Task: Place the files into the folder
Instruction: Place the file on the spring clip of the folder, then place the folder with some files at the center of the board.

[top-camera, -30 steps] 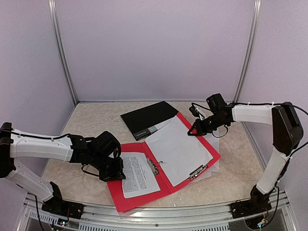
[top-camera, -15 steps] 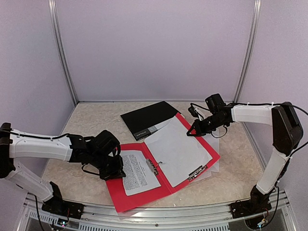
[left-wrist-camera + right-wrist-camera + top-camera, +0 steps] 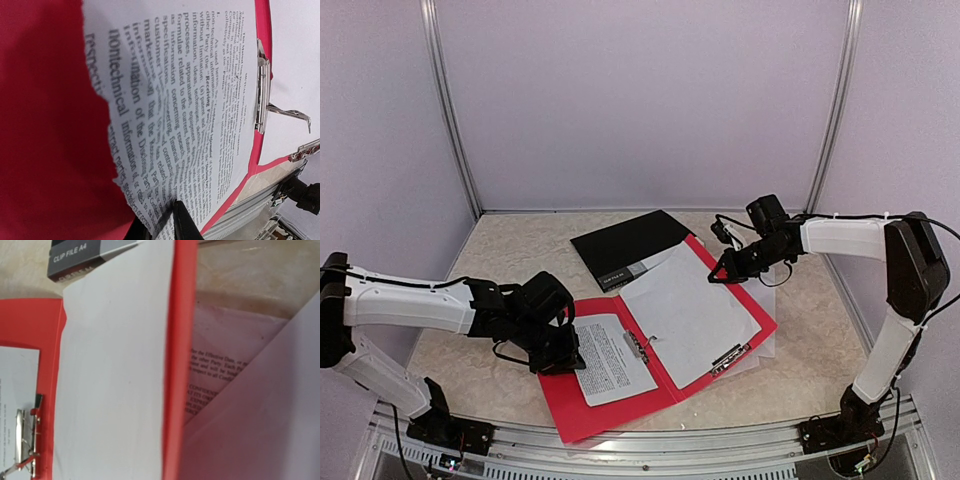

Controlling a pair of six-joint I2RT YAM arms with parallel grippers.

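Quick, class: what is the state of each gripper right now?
Left gripper: at the printed sheet; grip cannot be told.
Right gripper: shut, nothing visibly held.

The left hand [image 3: 568, 355] has nudged the printed sheet [image 3: 617, 362] toward the clip [image 3: 638, 346].

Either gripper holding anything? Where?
Left gripper: edge of the small printed white paper sheet between its fingertips, grip unsure. Right gripper: shut by the red folder's edge; hold unclear.
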